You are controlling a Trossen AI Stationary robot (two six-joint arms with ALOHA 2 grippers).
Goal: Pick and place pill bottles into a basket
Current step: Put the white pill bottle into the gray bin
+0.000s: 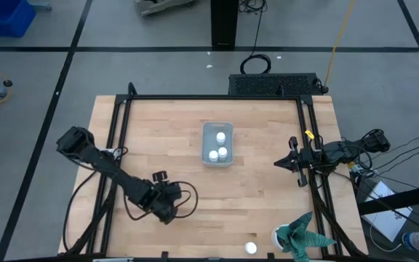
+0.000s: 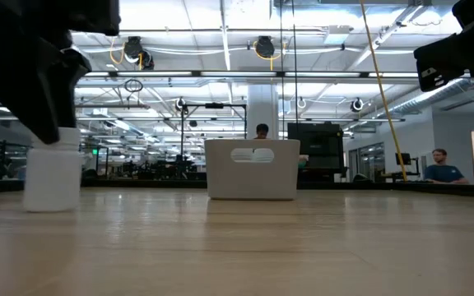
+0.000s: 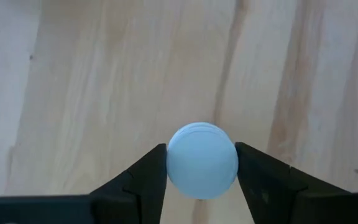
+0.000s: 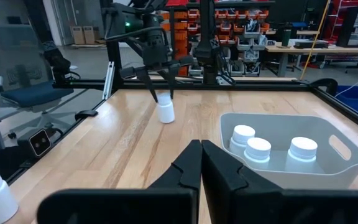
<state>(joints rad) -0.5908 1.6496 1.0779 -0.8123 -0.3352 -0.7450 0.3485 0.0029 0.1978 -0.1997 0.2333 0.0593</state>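
Counted three pill bottles (image 4: 257,149) already standing inside the basket (image 1: 204,140), caps up, clustered together. Judged the job roughly half done on that count, though could not confirm the full number of bottles from these views.

Found the left gripper (image 4: 161,94) well off to the basket's left and nearer the table's front edge, pointed down over a fourth bottle (image 3: 202,163). Fingers (image 3: 143,177) narrowed onto the round cap from both sides, apparently touching it. Bottle base seen a little above the wooden table (image 1: 158,131) in the low view, so already lifted. Took this as the lift step, with carry and release into the basket left to do.

Spotted one more loose bottle (image 1: 250,248) well apart from the basket, towards the front edge, just beside the green spiky plant (image 1: 305,236). Untouched, so left for a later round.

Saw the right gripper (image 4: 201,155) to the basket's right, near the table's side rail, fingers pressed together with nothing between them, waiting.
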